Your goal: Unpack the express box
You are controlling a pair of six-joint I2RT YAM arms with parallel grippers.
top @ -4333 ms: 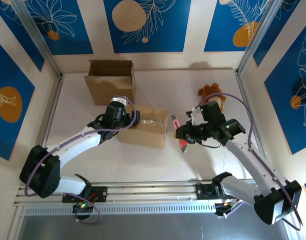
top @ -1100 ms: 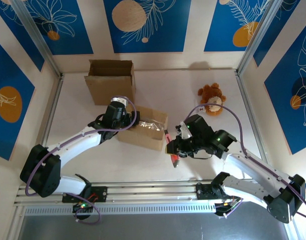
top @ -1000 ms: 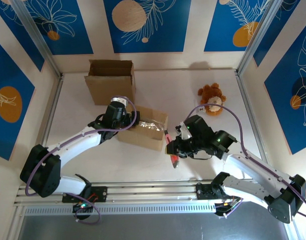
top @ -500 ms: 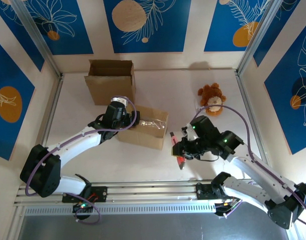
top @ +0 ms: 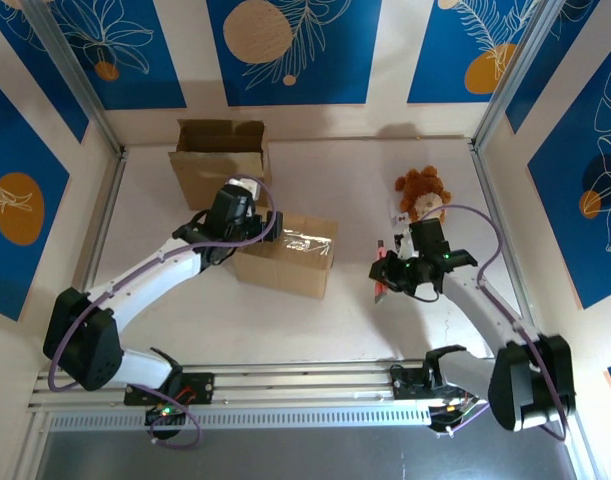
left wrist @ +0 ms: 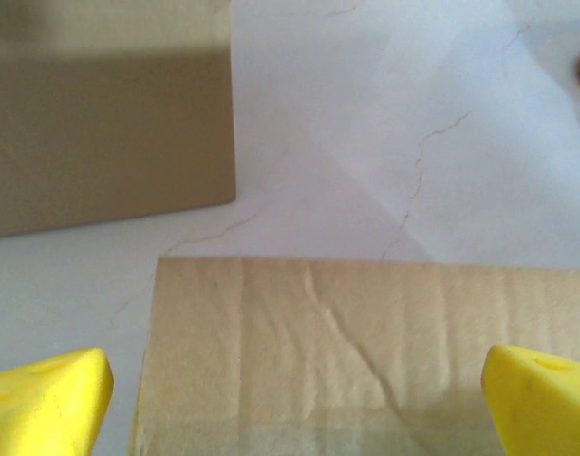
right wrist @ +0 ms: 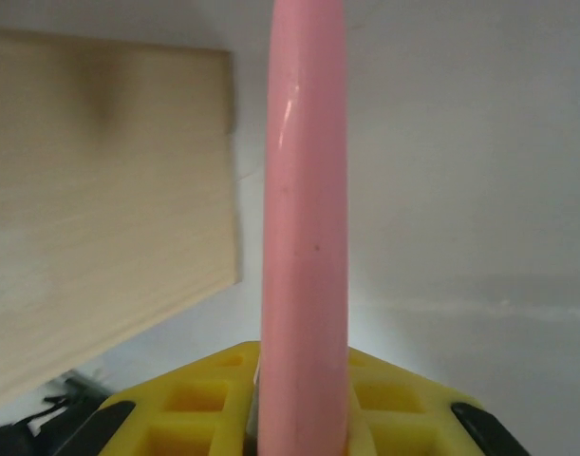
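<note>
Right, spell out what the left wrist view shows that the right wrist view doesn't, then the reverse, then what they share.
Left wrist over right wrist: the left gripper, jaws spread wide above the top of the near box, a second box behind it, and hairline cracks in the table. Right wrist over left wrist: the right gripper shut on a pink tool that runs up the middle of the picture. Shared: the near box, seen from above in one and beside the tool in the other, and the white table.
</note>
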